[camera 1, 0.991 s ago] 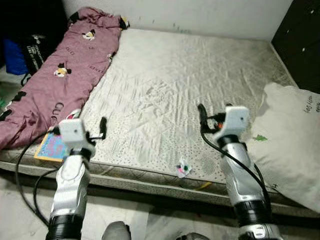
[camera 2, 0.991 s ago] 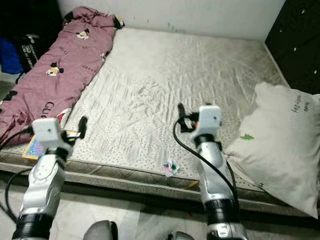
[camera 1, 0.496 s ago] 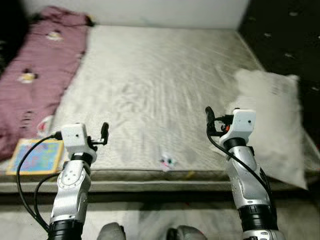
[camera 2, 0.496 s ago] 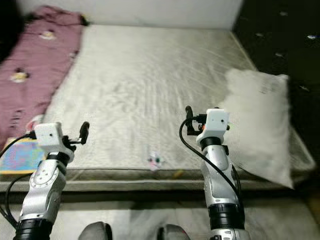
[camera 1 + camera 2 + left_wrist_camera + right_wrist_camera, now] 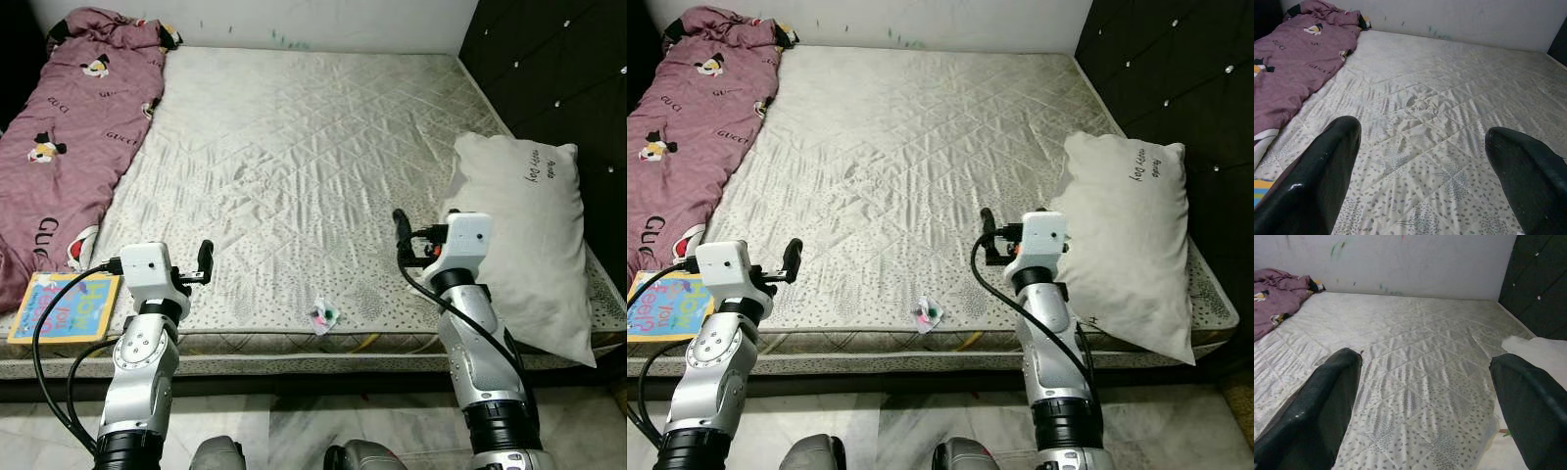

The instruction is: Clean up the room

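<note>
Two grippers hover over the near edge of the mattress point(image 5: 313, 147), neither holding anything: the left gripper point(image 5: 1420, 171) and the right gripper point(image 5: 1425, 406) both have their black fingers spread wide, with only quilted cloth between them. I take that as a ready stance while the robot faces the bed and picks what to tidy first. Nearest to hand is a small crumpled wrapper point(image 5: 322, 316), pink and green, lying on the mattress close to its front edge, between the two arms and touching neither. A colourful children's book point(image 5: 65, 305) rests flat on the mattress's front left corner, just beside the left arm, its far edge against the maroon printed blanket point(image 5: 69, 127) that runs in a rumpled heap up the left side to the wall. A white pillow point(image 5: 524, 240) lies askew along the right side, overhanging the front right corner, near the right arm. Bare, creased and speckled, the mattress sits low on a pale tiled floor point(image 5: 294, 431), with a scuffed white wall point(image 5: 294, 20) behind it and a dark tufted panel point(image 5: 558, 69) on its right.
</note>
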`<state>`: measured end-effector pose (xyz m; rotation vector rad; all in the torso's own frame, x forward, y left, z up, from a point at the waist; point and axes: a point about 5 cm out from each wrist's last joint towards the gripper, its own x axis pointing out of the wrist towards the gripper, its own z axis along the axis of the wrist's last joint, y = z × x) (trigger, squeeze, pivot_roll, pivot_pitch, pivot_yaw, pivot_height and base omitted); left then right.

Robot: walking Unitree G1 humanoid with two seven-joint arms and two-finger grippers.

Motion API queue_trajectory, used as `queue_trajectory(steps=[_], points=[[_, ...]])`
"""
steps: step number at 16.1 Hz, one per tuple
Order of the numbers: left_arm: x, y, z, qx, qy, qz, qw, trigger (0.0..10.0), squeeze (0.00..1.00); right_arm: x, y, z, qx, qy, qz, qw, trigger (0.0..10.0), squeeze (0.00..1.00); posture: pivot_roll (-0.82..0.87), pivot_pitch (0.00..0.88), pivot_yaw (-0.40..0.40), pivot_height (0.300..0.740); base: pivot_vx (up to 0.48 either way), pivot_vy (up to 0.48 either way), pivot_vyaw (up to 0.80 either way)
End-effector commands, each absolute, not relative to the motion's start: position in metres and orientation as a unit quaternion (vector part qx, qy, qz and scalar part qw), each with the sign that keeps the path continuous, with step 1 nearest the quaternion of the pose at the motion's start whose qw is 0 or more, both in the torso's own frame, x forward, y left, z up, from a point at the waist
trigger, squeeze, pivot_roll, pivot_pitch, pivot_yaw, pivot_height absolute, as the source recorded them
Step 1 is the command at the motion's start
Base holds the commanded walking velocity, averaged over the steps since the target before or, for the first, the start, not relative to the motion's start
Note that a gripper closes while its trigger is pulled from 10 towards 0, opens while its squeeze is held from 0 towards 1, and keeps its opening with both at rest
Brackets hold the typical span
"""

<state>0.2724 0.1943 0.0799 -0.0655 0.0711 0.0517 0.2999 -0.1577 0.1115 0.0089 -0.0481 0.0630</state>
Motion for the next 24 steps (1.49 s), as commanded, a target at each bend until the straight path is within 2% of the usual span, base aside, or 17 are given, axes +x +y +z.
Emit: queue_trajectory(steps=[1,12,24], points=[[0.274,0.197,0.081,-0.026,0.04,0.033,0.998,10.0,0.0,0.299,-0.158,0.116,0.002,-0.033,0.038,0.999,10.0,0.0,0.02,0.067,-0.045,0.721,0.0,0.0,0.0],[0.276,0.195,0.081,-0.029,0.043,0.041,0.998,10.0,0.0,0.299,-0.155,0.115,0.0,-0.029,0.058,0.998,10.0,0.0,0.02,0.07,-0.052,0.581,0.0,0.0,0.0],[0.279,0.199,0.082,-0.035,0.046,0.054,0.997,10.0,0.0,0.304,-0.147,0.115,0.001,-0.022,0.089,0.996,10.0,0.0,0.02,0.104,-0.051,0.581,0.0,0.0,0.0]])
